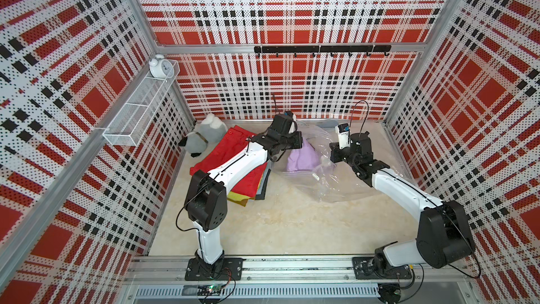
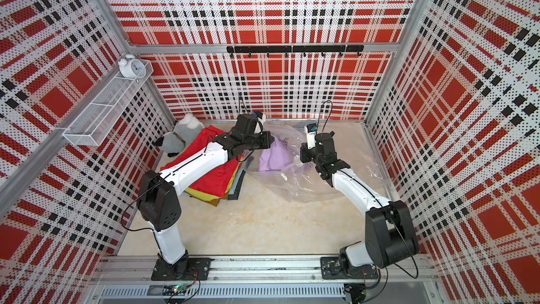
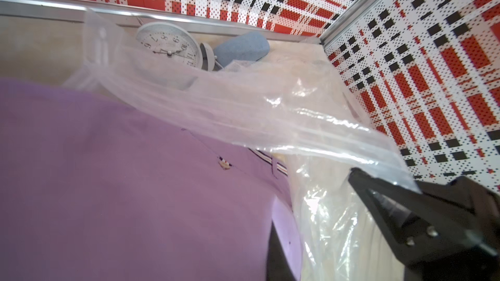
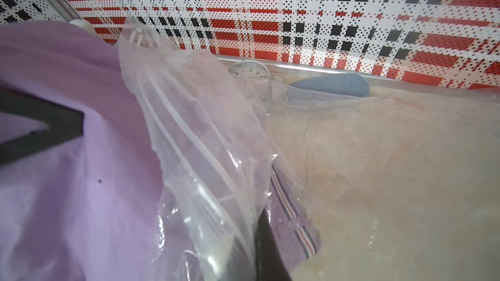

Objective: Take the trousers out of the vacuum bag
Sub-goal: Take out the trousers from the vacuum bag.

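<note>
The lilac trousers (image 1: 301, 157) are the only pair I can see in the clear bag (image 1: 336, 182). They sit at the open mouth of the bag, part in and part out, near the back of the tabletop (image 1: 277, 223). The other trousers are already out, in a pile (image 1: 251, 185) just beside the bag, with a red pair on top. A soft toy (image 1: 201, 135) sits in the far corner next to the pile. The left fingers (image 3: 276, 260) look pinched together on the lilac cloth, but the cloth hides most of them, so I am not fully sure. The right fingers (image 4: 266, 255) are squeezed tight on the thin plastic at the bag's mouth, close to the zip strip (image 3: 324, 122). The step now seems to be pulling this pair free. To do it well, the right fingers should hold the bag in place with the mouth lifted open. The left fingers should pull the trousers slowly and straight toward the pile, away from the bag. The striped waistband (image 4: 295, 212) lies under the plastic, so it could catch on the zip strip if the pull is fast. If the bag starts to slide along, the pull should ease off. The cloth is soft and floppy, so it needs a firm pinch or it may slip out.
</note>
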### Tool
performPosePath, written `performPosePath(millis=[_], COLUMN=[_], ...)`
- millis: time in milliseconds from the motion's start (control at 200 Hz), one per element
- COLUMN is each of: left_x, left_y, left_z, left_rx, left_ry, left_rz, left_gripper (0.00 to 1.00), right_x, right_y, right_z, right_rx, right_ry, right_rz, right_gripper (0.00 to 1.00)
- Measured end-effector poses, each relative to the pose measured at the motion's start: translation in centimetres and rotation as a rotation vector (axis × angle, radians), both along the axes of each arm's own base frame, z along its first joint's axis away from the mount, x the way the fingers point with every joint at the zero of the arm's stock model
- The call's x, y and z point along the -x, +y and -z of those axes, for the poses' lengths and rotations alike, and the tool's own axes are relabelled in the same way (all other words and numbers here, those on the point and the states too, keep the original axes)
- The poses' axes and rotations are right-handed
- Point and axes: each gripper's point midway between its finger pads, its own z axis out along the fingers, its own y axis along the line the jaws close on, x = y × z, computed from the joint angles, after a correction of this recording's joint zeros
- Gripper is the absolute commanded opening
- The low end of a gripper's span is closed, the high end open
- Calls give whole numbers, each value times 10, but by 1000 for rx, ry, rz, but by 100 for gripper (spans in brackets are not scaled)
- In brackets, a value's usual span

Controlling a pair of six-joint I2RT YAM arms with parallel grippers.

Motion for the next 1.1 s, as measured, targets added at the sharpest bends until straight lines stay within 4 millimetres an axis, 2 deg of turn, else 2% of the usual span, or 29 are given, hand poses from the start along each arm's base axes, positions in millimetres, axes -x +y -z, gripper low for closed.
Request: performPosePath(millis=[140,266,441,571,782,882,1097], left_x=[0,4,11,11,8,8,-2], left_y=[-3,-7,0,19,62,77,106], left_z=[-14,-23,-51,-88,-150,-166,-186], left_rx=[34,60,103,151,245,274,308], left_ry=[-5,-3,-30,-81,-174,-201,-234], left_rz=[33,66,87,70,20,4,-25], left_gripper=[0,0,0,0,0,0,0], right_x=[-2,-6,-8,-9,-9,-8,-9], right_y=[-3,-13,-23,-29,-40,-44,-56], right_z=[8,24,34,35,41,44,47], right_rx=[12,21,27,25,24,29,26], right_ry=[16,61,92,99,123,136,151], right_rz=[17,50,92,116,156,174,214], right_gripper=[0,0,0,0,0,0,0])
